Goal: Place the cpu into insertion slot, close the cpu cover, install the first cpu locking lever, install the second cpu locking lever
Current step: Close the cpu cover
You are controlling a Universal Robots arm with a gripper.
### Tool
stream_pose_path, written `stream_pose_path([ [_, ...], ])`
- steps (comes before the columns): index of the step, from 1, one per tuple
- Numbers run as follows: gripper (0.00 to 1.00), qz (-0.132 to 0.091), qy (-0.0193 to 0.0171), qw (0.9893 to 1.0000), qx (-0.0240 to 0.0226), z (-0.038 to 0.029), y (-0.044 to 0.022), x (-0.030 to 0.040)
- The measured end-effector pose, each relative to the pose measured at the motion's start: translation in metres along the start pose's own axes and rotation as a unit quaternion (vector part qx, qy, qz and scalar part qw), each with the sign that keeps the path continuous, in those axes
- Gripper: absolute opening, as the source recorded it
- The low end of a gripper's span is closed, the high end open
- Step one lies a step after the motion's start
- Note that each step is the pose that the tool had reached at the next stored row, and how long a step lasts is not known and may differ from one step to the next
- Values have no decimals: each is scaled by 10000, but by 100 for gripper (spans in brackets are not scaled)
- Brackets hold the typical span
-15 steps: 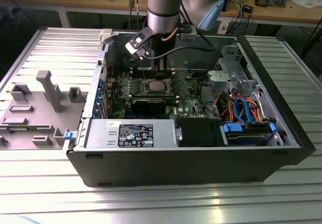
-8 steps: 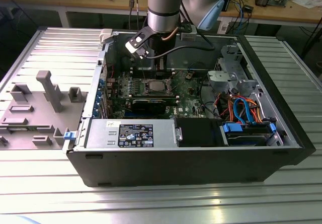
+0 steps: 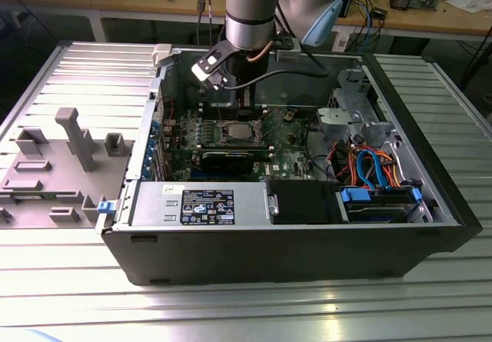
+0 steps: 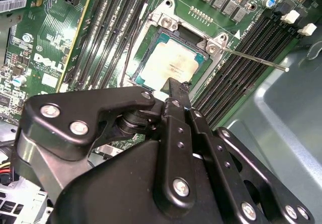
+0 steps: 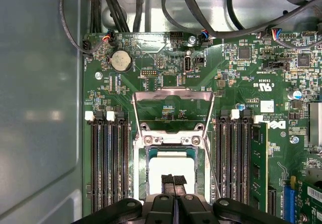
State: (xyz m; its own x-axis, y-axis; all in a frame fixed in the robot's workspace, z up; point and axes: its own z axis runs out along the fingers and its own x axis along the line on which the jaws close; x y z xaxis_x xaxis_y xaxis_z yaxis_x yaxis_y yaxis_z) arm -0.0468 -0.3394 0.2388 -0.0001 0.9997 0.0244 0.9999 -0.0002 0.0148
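hand [image 5: 173,179] closed over cpu [image 5: 163,164] | first wrist view: cpu cover [image 5: 173,95] flipped back

A: Room over the insertion slot [image 5: 142,178]?
B: Open from above, but gripper [image 5: 173,181] hangs there, fingertips together. Low memory slots [image 5: 108,158] flank it both sides.
A: Other obstacles?
B: Yes: cpu cover [image 5: 172,110] flipped open twd motherboard's [image 5: 251,68] cable edge; locking lever [image 4: 251,59] sticks out sideways. Thick cables [image 5: 113,7] crowd the case [image 5: 40,108] wall. Black expansion card [image 3: 234,157] runs alongside.
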Motion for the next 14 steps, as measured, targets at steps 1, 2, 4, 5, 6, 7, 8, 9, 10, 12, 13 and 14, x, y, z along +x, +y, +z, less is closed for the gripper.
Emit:
stream_pose_path([
  [1, 11, 1, 1, 10000, 14, 0, 4, 0],
  [2, 11, 2, 1, 10000, 33, 1, 9, 1],
  [4, 11, 3, 9, 10000, 72, 0, 19, 1],
  [5, 11, 3, 10, 10000, 84, 0, 21, 0],
  [6, 11, 3, 13, 10000, 93, 0, 23, 0],
  [7, 11, 4, 16, 9999, 100, 1, 24, 1],
  [8, 11, 4, 16, 9999, 100, 1, 24, 1],
  [9, 11, 4, 16, 9999, 101, 1, 24, 1],
  [10, 11, 4, 17, 9999, 100, 0, 24, 1],
  [12, 11, 4, 17, 9999, 100, -4, 24, 1],
  [13, 11, 4, 16, 9999, 101, -8, 24, 1],
  [14, 11, 4, 16, 9999, 101, -11, 24, 1],
])
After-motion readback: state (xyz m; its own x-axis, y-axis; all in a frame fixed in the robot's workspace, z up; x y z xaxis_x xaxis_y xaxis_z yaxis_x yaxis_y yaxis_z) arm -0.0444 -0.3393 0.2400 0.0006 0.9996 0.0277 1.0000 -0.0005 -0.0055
